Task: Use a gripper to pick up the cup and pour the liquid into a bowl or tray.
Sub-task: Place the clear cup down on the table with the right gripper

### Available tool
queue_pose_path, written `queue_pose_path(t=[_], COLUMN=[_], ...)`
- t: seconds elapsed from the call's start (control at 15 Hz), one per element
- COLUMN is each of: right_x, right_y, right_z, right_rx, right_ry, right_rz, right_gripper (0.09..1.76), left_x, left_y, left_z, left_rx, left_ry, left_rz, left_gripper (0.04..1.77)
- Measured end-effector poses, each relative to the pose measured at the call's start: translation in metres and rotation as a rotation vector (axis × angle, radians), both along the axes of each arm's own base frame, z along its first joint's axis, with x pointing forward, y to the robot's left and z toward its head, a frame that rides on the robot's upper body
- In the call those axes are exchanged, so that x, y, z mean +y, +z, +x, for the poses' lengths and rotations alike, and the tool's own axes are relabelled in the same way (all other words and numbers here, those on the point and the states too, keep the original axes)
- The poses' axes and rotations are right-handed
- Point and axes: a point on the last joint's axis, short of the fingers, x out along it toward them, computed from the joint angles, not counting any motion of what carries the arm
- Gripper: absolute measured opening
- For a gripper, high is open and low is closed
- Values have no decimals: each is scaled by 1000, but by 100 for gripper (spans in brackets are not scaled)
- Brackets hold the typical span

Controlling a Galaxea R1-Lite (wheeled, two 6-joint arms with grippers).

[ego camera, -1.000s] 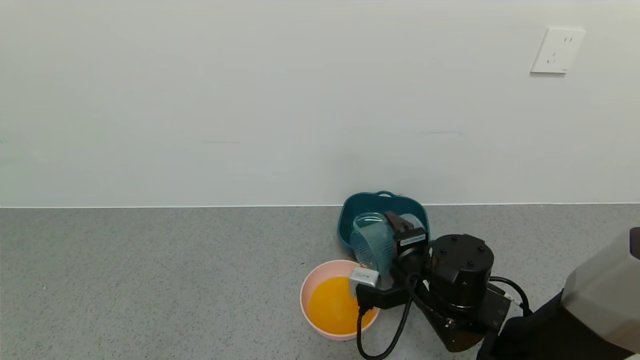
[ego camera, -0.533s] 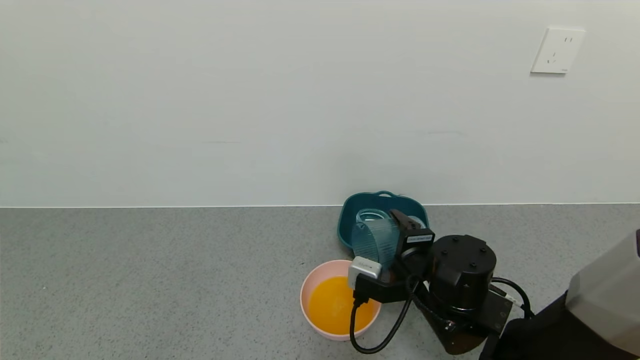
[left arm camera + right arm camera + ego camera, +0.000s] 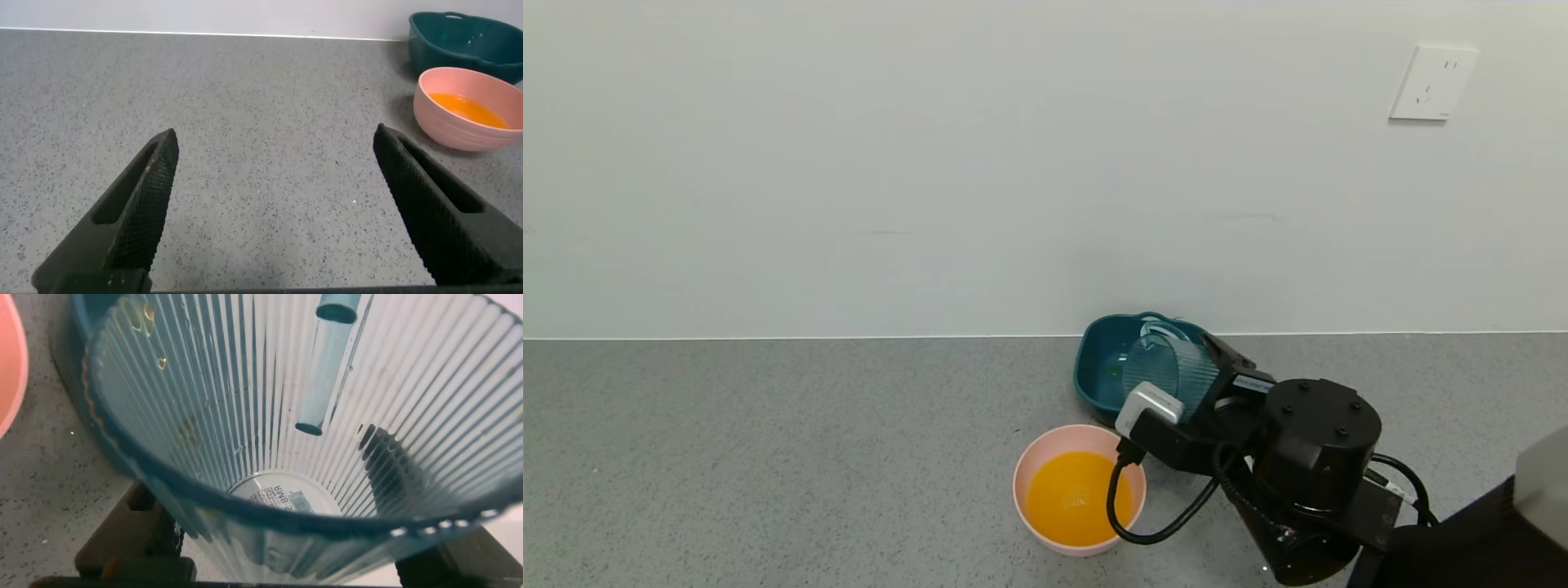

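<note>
My right gripper [image 3: 1188, 380] is shut on the ribbed pale blue cup [image 3: 1170, 367] and holds it tilted above the counter, in front of the teal basin. The right wrist view looks into the cup [image 3: 270, 441]; it is empty, with a few orange drops on its wall. The pink bowl [image 3: 1037, 457] sits on the counter below and to the left of the cup. It holds the orange liquid [image 3: 1074, 498]. The bowl also shows in the left wrist view [image 3: 462, 135] with the liquid [image 3: 472, 110] in it. My left gripper [image 3: 274, 147] is open and empty over bare counter.
A dark teal basin [image 3: 1104, 359] with a handle stands against the wall behind the bowl; it also shows in the left wrist view [image 3: 466, 41]. A black cable [image 3: 1152, 527] loops over the bowl's right rim. A wall socket [image 3: 1432, 82] is at the upper right.
My right gripper has moved right and back with the cup, away from the bowl toward the teal basin, and the cup's tilt has changed. The liquid stays in the bowl.
</note>
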Motion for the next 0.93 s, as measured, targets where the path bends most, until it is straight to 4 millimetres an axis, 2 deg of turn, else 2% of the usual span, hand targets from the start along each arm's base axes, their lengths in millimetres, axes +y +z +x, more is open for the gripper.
queue_pose_path(t=[0.27,0.53,0.93], right_x=[-15,-31,-39], right_y=[3,-6,-5], right_z=[-9,-23,-36], right_rx=[34,108,142], right_ry=[-32,-67,-131], right_rz=[165,351,678], right_gripper=[138,138,138], left_x=[0,0,0], left_y=[0,0,0], left_z=[0,0,0], left_rx=[0,0,0], left_ry=[0,0,0], left_rz=[0,0,0], left_gripper=[172,172,172])
